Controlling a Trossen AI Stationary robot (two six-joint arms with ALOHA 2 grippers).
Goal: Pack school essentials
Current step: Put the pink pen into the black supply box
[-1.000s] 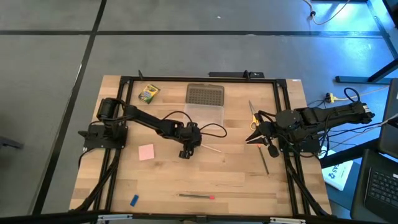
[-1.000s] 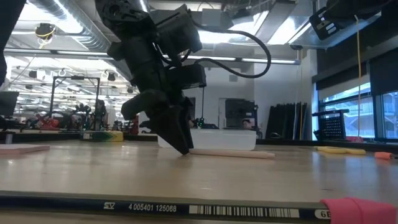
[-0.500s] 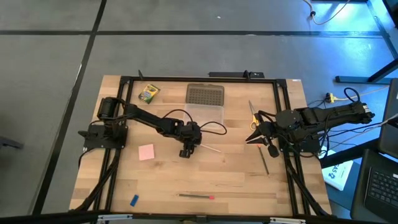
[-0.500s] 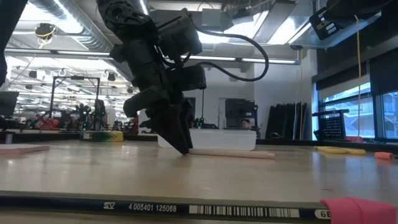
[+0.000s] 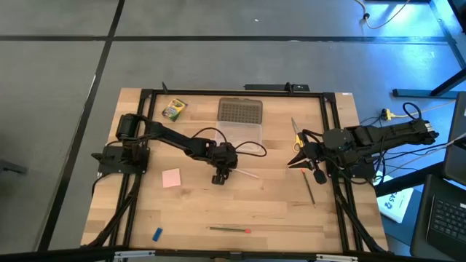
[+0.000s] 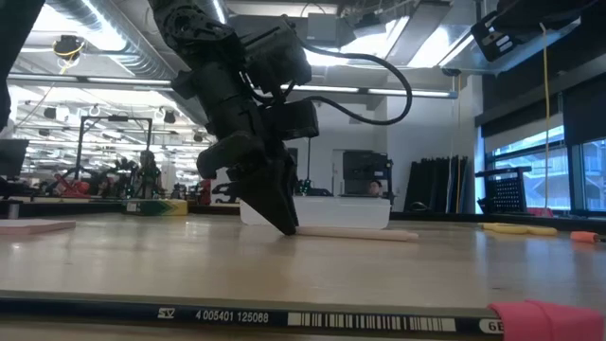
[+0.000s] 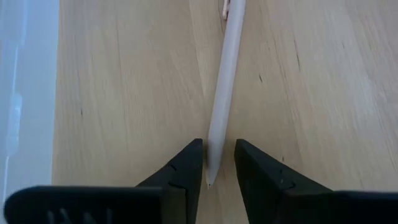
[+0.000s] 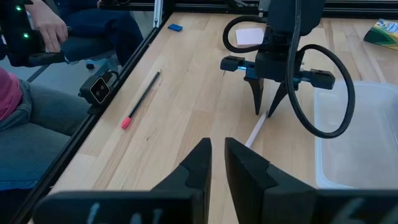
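Note:
A pale pencil (image 5: 247, 173) lies flat on the table just near of the clear case (image 5: 240, 129). My left gripper (image 7: 217, 163) is open, pointing down. Its two fingers stand on either side of the pencil's pointed end (image 7: 210, 177), close to it, with a thin gap showing on each side. In the low view the fingertips (image 6: 288, 228) are down at the table top. My right gripper (image 5: 293, 163) waits at the table's right, open by a narrow gap, just near of the yellow-handled scissors (image 5: 296, 137).
Lying about the table are a crayon box (image 5: 174, 109) at far left, a pink notepad (image 5: 171, 177), a blue eraser (image 5: 157, 234) near left, a dark pencil with a pink end (image 5: 229, 229) by the near edge and another dark pencil (image 5: 309, 188). A seated person (image 8: 37, 93) is beyond the near edge.
My left gripper has narrowed a little, closing in on the pale pencil's pointed end, with its fingertips staying down at the table. The pencil has not moved.

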